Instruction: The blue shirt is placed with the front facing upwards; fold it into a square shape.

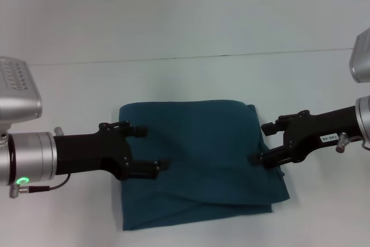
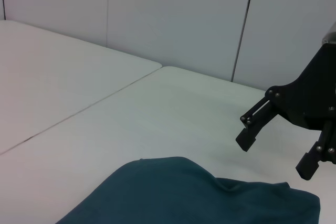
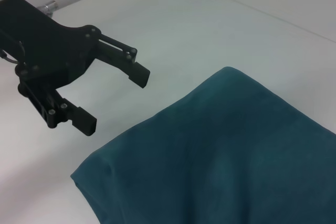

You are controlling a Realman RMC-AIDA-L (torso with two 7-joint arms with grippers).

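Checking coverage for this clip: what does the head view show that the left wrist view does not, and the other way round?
Only the head view shows the left gripper, open at the left edge of the blue shirt, and the whole folded, roughly square outline with a lower layer sticking out along the near and right edges. Only the left wrist view shows the wall panels behind the table. Both show the open right gripper at the shirt's right side, holding nothing, and the white table.
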